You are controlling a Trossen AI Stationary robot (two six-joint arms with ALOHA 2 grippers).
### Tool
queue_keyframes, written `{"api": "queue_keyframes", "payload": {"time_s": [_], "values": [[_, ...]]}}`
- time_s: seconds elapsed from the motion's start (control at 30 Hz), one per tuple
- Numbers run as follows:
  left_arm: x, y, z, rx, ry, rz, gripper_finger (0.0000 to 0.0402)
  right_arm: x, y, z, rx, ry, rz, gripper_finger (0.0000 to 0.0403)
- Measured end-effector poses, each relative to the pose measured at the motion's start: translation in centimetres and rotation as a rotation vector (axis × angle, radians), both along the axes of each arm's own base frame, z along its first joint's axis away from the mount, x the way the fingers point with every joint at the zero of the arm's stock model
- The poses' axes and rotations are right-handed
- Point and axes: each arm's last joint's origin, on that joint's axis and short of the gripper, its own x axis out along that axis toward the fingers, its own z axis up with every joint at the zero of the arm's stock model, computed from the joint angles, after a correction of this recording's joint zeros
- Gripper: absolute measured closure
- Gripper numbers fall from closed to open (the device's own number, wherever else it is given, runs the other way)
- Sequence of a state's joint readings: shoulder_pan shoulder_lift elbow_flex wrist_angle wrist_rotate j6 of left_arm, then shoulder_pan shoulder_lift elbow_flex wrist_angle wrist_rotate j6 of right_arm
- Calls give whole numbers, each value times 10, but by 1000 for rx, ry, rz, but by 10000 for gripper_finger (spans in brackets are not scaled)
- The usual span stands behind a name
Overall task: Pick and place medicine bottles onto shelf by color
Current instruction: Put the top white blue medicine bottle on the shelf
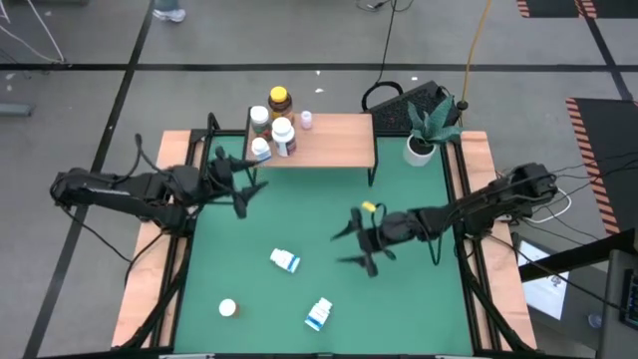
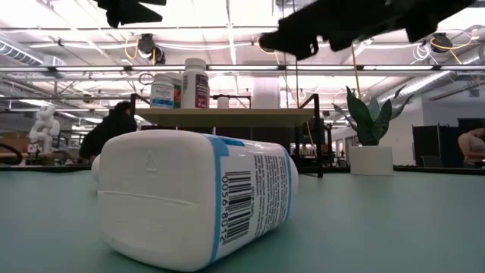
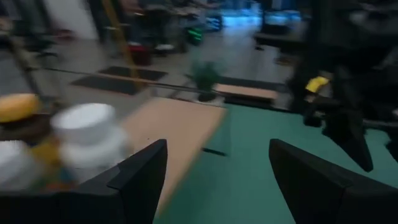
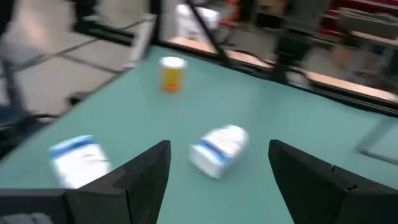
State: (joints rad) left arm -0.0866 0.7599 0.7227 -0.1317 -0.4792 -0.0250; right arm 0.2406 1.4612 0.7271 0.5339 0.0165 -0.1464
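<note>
The shelf (image 1: 329,142) stands at the table's far side with several medicine bottles on its left end, among them an amber one with a yellow lid (image 1: 280,100) and white ones (image 1: 282,130). On the green mat, two white blue-labelled bottles lie on their sides (image 1: 285,260) (image 1: 319,314), and a small amber bottle (image 1: 227,308) stands upright. My left gripper (image 1: 247,185) hovers open near the shelf's left front corner. My right gripper (image 1: 349,249) hangs open above the mat, right of the nearer lying bottle (image 4: 219,149), touching nothing.
A white plant pot (image 1: 420,150) stands at the far right by the shelf's right end. Wooden boards (image 1: 150,269) run along both sides of the mat. Bare mat lies between the shelf and the lying bottles.
</note>
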Motion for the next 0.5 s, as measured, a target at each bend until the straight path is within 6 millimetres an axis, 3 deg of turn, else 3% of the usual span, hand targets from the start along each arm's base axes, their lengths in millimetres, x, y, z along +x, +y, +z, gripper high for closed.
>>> {"api": "queue_keyframes", "payload": {"time_s": [0.2, 0.33, 0.5], "values": [[31, -40, -16, 17, 57, -311, 119, 24, 29, -5, 54, 39, 64, 136], [50, -59, -22, 0, 5, -341, 119, 63, 40, -15, 62, 92, 4, 136], [60, -72, -33, -55, 21, -295, 119, 113, 54, -43, -46, 214, -13, 124]]}}
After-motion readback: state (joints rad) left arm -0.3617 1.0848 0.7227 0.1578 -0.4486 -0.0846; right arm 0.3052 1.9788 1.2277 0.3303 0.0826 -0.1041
